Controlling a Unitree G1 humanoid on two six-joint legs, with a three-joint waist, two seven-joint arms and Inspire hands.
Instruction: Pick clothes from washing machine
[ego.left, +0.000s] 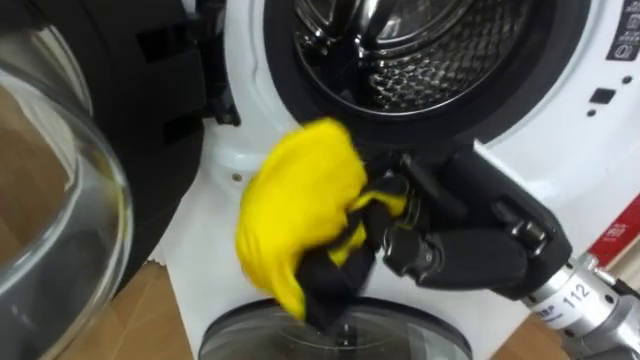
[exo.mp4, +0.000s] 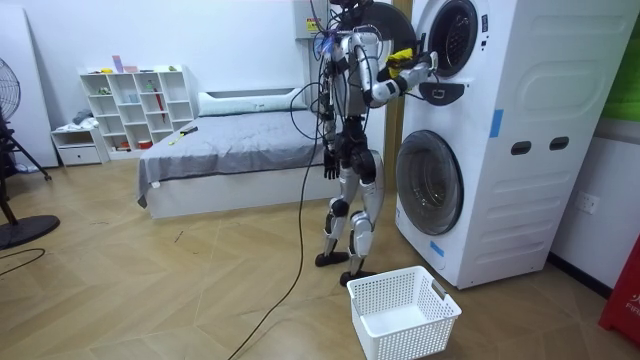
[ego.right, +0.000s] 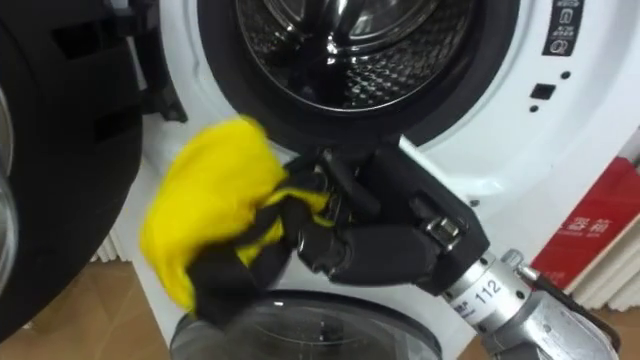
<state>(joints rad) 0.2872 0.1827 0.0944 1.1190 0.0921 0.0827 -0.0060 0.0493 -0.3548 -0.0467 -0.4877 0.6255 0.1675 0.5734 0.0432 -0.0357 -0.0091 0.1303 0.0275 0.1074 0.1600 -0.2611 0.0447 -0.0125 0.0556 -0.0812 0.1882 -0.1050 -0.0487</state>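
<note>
A yellow and black cloth (ego.left: 300, 205) hangs just outside the mouth of the upper washing machine's steel drum (ego.left: 400, 50). My right hand (ego.left: 460, 250) comes in from the lower right and is shut on the cloth's black part, below the drum's rim. The room view shows me standing upright at the stacked machines (exo.mp4: 480, 130), with the right arm raised and the yellow cloth (exo.mp4: 400, 57) at the upper door opening. My left hand (exo.mp4: 328, 162) hangs by my hip.
The upper machine's glass door (ego.left: 60, 190) stands open at the left. The lower machine's round door (ego.left: 340, 335) bulges out below my hand. A white laundry basket (exo.mp4: 402, 310) sits on the floor by my feet. A bed (exo.mp4: 230, 150) and shelf (exo.mp4: 135, 100) stand behind.
</note>
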